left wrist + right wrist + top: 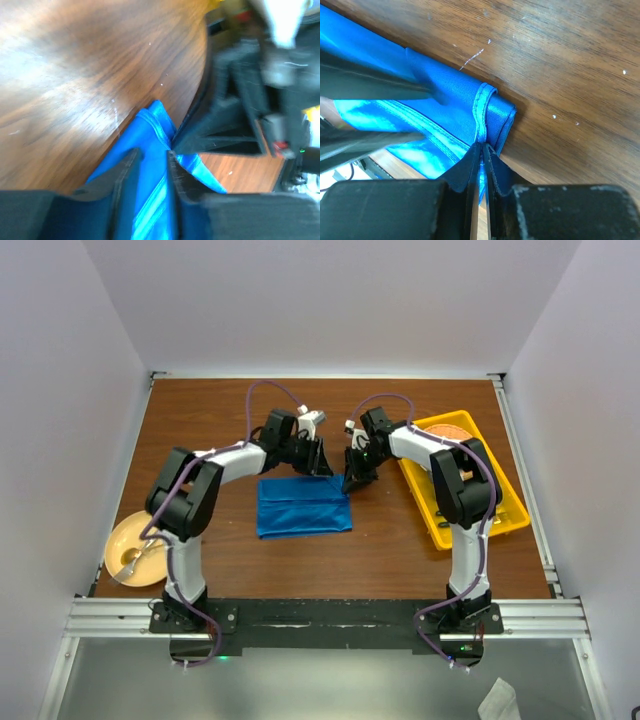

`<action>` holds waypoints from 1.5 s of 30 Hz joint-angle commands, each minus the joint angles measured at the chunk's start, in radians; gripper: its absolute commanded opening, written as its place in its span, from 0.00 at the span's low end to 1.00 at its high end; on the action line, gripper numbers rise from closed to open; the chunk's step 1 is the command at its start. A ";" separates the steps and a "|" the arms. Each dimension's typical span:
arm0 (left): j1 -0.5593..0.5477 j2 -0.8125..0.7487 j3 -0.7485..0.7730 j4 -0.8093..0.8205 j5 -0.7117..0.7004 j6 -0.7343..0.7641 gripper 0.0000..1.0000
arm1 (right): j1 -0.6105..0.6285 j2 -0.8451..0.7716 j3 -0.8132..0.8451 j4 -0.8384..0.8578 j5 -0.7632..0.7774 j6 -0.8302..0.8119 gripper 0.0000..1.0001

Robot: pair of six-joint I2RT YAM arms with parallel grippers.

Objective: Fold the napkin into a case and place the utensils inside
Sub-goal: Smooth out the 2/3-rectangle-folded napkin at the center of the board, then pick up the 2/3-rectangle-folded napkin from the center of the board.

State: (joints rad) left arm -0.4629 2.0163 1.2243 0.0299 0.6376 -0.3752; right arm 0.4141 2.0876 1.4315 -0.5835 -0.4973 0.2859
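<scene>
napkin lay as a flat blue rectangle in the middle of the desk. its long axis ran left to right, and its body lay on the base side of both pincers. right pincer was pinched almost closed on the hem at the far right corner, elbow bent inward. left pincer stood narrowly parted astride the far edge just beside it, forearm stretched low across. any fold likely drew that edge toward the bases.

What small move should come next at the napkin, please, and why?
Probably move the left hand and keep the right hand still: it pinches the far right corner of the napkin, the left hand stands open astride the far edge, and the cloth is still a broad rectangle.
</scene>
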 commanded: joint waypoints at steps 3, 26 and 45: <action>0.012 -0.335 -0.109 -0.154 -0.142 0.421 0.41 | 0.005 0.051 -0.037 0.022 0.180 -0.054 0.10; -0.505 -0.570 -0.568 -0.045 -0.635 1.029 0.42 | 0.006 0.058 -0.045 0.025 0.198 -0.120 0.09; -0.490 -0.459 -0.490 -0.103 -0.615 1.027 0.00 | 0.006 0.066 -0.039 0.014 0.213 -0.160 0.09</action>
State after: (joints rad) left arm -0.9833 1.5467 0.6754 0.0059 -0.0261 0.6804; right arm 0.4179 2.0838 1.4258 -0.5751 -0.4911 0.2100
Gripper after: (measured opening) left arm 0.018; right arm 0.094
